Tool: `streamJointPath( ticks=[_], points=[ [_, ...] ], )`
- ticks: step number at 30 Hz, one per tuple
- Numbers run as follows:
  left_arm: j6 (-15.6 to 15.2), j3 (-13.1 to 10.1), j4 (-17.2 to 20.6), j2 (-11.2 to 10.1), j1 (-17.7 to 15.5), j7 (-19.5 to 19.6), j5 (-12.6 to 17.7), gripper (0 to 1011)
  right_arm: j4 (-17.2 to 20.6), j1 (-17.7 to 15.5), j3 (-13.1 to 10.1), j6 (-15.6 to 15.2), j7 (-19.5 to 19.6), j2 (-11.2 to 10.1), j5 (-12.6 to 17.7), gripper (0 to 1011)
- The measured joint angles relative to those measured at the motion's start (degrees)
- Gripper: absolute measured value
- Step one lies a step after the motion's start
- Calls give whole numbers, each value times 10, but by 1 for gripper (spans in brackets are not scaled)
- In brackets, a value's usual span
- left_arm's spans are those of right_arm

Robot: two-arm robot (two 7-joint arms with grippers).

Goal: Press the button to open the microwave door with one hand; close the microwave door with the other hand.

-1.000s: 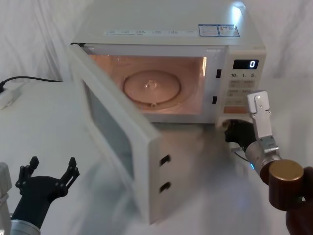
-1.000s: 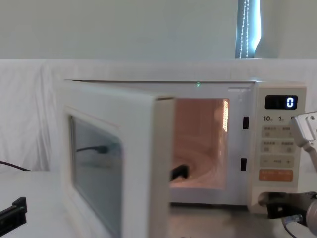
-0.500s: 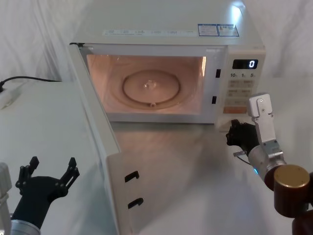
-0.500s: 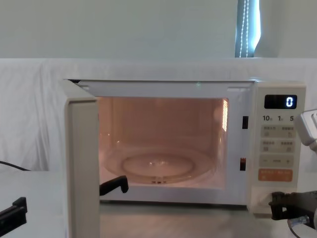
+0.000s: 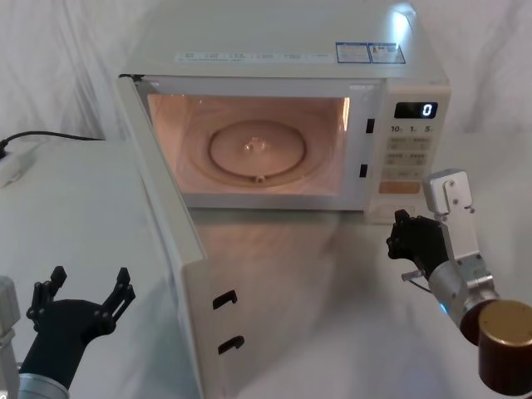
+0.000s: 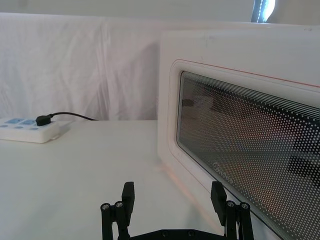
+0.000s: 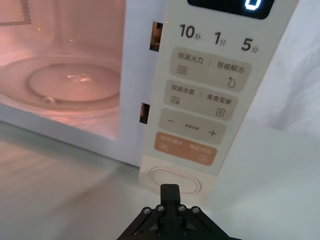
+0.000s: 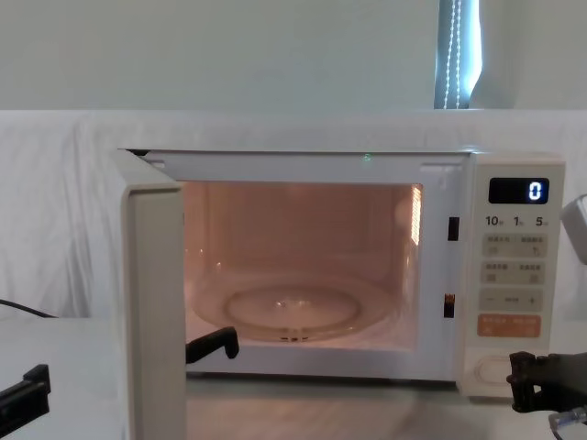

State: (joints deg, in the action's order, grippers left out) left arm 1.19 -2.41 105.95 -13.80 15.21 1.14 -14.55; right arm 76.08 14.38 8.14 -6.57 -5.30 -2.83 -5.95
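Head: high, looking down — microwave (image 5: 283,116) whole.
Chest: low, level, frontal.
Wrists: close — door (image 6: 240,140), panel.

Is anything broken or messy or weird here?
Nothing looks broken or spilled. The microwave door stands wide open, swung out to the left, and the light glows inside over the empty glass plate. The right gripper sits just before the button; the left gripper waits beside the door.

You see a cream microwave (image 5: 274,50) glowing pink-orange inside, a white 0 on its black display (image 5: 417,109), and an orange key (image 7: 185,149).
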Motion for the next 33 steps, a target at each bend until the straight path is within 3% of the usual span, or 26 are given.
streamJointPath(
  ticks=[8, 15, 33],
  points=[
    [0, 0, 0, 0, 0, 0, 0, 1001, 52, -40, -4, 7, -6, -9, 8, 0],
    [0, 0, 0, 0, 0, 0, 0, 1001, 91, -81, -20, 39, -7, -19, 24, 33],
    [0, 0, 0, 0, 0, 0, 0, 1001, 126, -129, -54, 72, 13, -18, 43, 562]
  ],
)
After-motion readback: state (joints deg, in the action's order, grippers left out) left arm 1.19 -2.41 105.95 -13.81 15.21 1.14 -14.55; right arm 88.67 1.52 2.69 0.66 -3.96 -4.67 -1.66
